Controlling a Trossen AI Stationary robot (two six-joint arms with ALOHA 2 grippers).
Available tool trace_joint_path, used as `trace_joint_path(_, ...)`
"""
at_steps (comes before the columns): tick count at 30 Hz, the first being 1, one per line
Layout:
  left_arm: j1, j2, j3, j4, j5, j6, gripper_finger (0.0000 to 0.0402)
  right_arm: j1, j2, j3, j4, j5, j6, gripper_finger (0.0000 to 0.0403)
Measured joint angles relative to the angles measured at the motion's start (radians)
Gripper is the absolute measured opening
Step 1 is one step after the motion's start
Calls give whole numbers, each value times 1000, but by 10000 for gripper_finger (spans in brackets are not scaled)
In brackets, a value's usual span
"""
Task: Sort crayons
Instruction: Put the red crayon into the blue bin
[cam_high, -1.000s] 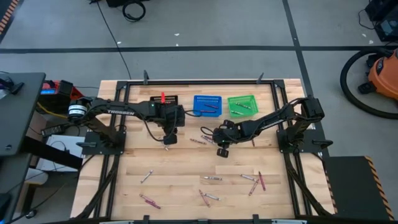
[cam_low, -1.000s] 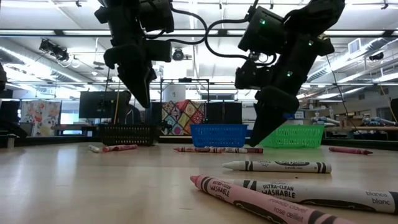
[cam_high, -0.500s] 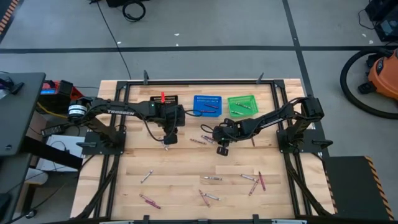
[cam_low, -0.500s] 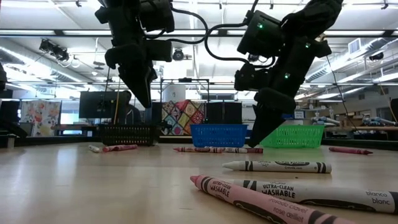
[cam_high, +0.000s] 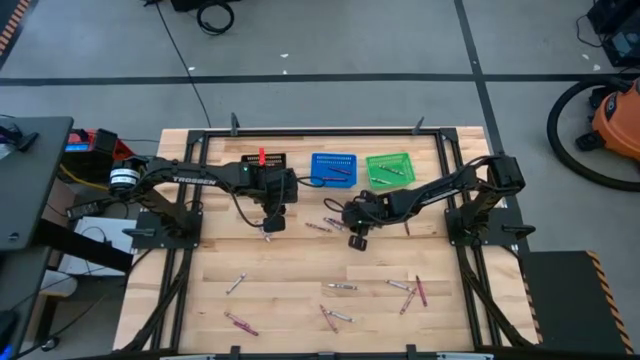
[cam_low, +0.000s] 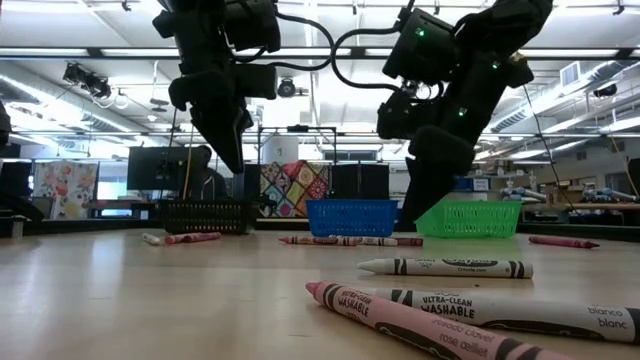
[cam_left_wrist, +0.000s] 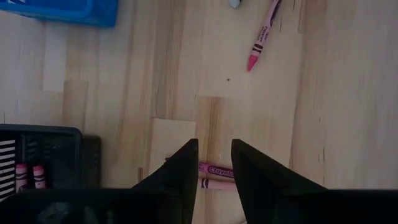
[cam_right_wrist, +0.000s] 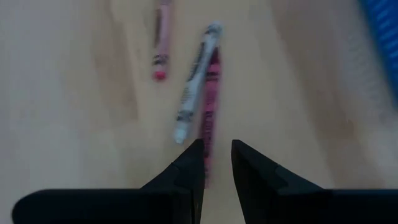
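Left fingers (cam_left_wrist: 214, 171) apart, hovering over a pink crayon (cam_left_wrist: 217, 170) lying crosswise on the table (cam_left_wrist: 348, 124) between and below the tips; another pink crayon (cam_left_wrist: 263, 34) well ahead of them. Right fingers (cam_right_wrist: 216, 162) apart, empty, poised above a white crayon (cam_right_wrist: 196, 84) and a magenta crayon (cam_right_wrist: 210, 109) lying side by side just ahead of the tips.

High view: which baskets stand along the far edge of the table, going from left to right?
black basket → blue basket → green basket
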Motion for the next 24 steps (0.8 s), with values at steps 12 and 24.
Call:
trace_joint_path(12, 0, 0, 0, 4, 0, 0, 107, 12, 12, 0, -1, 12, 12, 87)
trace_joint_path(24, 0, 0, 0, 4, 0, 0, 107, 11, 12, 0, -1, 5, 12, 87)
